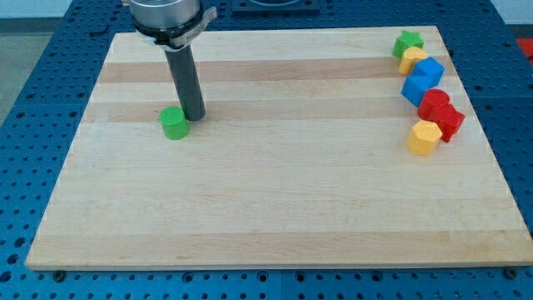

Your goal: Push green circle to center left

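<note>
Nearest the view's bottom, the wooden board [275,225] lies bare, and the green circle [174,122] sits in its upper-left part, with my tip [195,116] touching its right side. There is no pincer, only the upright dark rod [186,79]. The push looks under way; next it calls for nudging the circle leftward and slightly down.

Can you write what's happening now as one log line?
step: pushing | my tip: touching green circle, its right | other blocks: far right
</note>
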Motion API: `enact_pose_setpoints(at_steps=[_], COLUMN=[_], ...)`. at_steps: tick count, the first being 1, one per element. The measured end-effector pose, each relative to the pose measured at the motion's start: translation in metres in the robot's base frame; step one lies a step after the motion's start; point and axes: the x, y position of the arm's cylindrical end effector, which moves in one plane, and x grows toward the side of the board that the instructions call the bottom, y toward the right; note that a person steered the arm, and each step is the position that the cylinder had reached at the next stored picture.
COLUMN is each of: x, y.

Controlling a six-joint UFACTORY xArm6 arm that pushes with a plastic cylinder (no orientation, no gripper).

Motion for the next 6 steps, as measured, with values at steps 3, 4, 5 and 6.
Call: enact_pose_setpoints(at_steps=[3,4,5,6], x=[0.031,0.032,0.032,0.032], y=[-0.013,-0.077,-0.108,-0.082])
